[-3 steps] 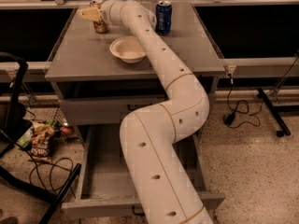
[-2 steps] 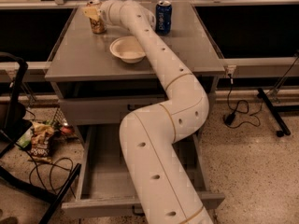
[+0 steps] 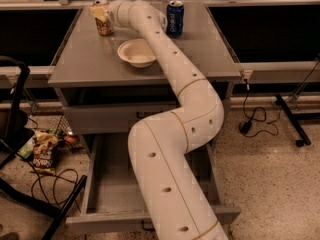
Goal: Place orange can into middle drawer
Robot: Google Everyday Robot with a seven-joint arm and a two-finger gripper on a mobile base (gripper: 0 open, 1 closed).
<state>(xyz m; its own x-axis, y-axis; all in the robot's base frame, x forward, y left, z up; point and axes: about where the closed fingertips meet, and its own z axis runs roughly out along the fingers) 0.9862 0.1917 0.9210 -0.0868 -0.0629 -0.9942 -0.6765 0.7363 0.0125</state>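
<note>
Gripper (image 3: 101, 15) at the far left corner of the table (image 3: 85, 66), jaws closed on the orange can (image 3: 104, 25); you see the can upright there; blue can (image 3: 175, 18) stands to its right; bowl (image 3: 137, 52) sits nearer; below, the middle drawer (image 3: 110, 223) is pulled open toward you, the arm crossing above it.

A robotics lab or office test space is indicated by the speckled terrazzo floor (image 3: 272, 179), loose black cables (image 3: 254, 118), a plain grey metal cabinet (image 3: 90, 66), and a white jointed robot arm (image 3: 175, 134) whose gripper (image 3: 104, 15) is seen at the cabinet top's back-left corner.
</note>
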